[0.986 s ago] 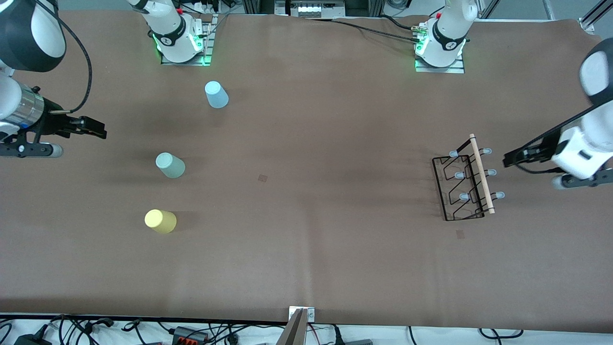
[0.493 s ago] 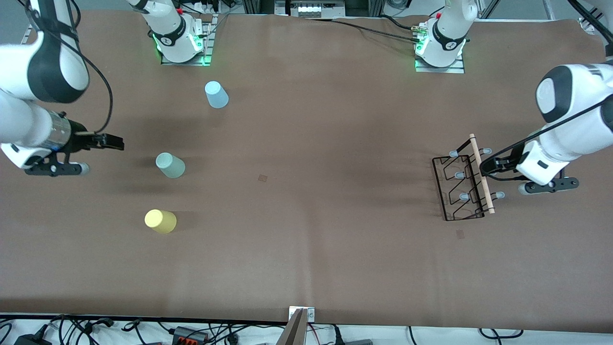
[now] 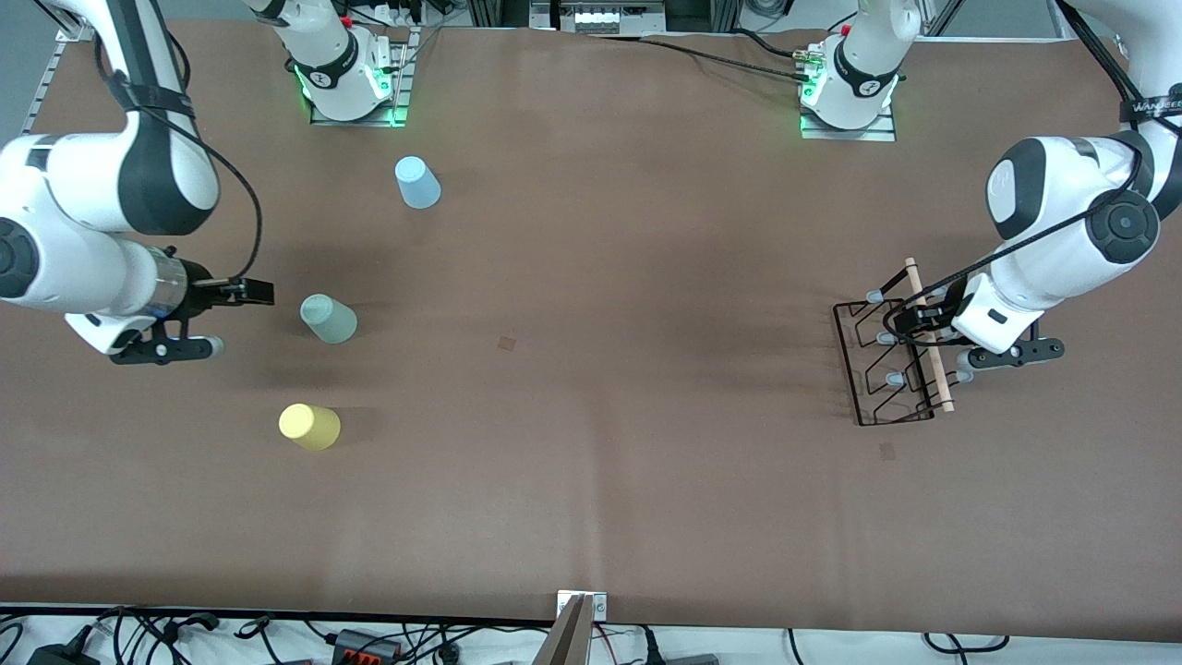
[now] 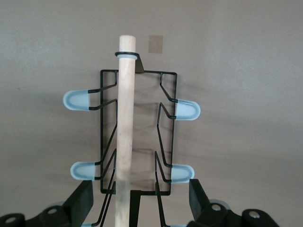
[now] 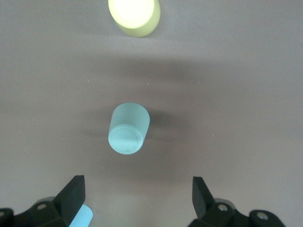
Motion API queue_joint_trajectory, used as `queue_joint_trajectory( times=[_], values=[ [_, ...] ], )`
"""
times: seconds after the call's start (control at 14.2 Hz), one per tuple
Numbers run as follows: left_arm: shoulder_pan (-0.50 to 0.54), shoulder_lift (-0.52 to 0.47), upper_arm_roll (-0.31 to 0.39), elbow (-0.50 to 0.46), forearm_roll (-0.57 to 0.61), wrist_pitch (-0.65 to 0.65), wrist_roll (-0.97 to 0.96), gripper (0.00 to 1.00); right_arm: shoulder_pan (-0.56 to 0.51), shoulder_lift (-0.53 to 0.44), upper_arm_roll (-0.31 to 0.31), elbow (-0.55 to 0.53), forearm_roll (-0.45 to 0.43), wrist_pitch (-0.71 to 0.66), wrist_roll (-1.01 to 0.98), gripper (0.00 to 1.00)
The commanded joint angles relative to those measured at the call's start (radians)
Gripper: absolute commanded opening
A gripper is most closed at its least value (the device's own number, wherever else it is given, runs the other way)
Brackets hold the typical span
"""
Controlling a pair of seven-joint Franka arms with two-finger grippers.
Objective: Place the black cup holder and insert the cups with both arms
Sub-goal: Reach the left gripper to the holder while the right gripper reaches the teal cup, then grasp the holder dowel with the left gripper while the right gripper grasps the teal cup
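The black cup holder (image 3: 891, 356) stands at the left arm's end of the table, its wooden rod handle (image 3: 926, 332) on top. My left gripper (image 3: 910, 320) is open over it, one finger on each side of the rod and frame in the left wrist view (image 4: 140, 198); the holder (image 4: 137, 127) fills that view. The mint cup (image 3: 328, 319), the yellow cup (image 3: 309, 426) and the blue cup (image 3: 417, 182) stand upside down at the right arm's end. My right gripper (image 3: 254, 293) is open and empty beside the mint cup, which shows in the right wrist view (image 5: 128, 128).
The table's brown cover (image 3: 591, 369) runs wide between the cups and the holder. Both arm bases (image 3: 346, 74) stand at the back edge. Cables lie along the front edge (image 3: 369, 637). The yellow cup (image 5: 134, 16) shows in the right wrist view.
My left gripper has moved in over the holder's rod handle. My right gripper has moved closer to the mint cup. The cups and holder have not moved.
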Motion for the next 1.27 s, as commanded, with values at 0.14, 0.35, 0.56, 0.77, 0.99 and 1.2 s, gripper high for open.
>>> queue_joint_trajectory(
  times=[0.14,0.35,0.56,0.77,0.99,1.2],
  values=[
    [0.012,-0.017,-0.003,-0.081,-0.001,0.105,-0.011,0.68,-0.001,-0.005,-0.003,-0.093,0.025,0.076,0.003,1.00],
    [0.012,-0.018,-0.003,-0.082,-0.001,0.098,-0.010,0.42,-0.008,0.017,-0.003,-0.165,0.107,0.149,0.006,1.00],
    [0.014,-0.018,-0.003,-0.081,-0.002,0.082,-0.011,0.23,-0.008,0.026,-0.003,-0.219,0.108,0.223,0.009,1.00],
    [0.011,-0.020,-0.003,-0.075,-0.004,0.062,-0.008,0.03,0.000,0.045,-0.003,-0.232,0.110,0.257,0.053,1.00],
    [0.003,-0.023,-0.004,-0.064,-0.002,0.061,-0.008,0.01,0.011,0.069,-0.003,-0.233,0.110,0.277,0.061,1.00],
    [0.000,-0.030,-0.072,-0.007,-0.005,-0.029,-0.039,0.01,0.011,0.103,-0.003,-0.233,0.113,0.308,0.091,1.00]
  ],
)
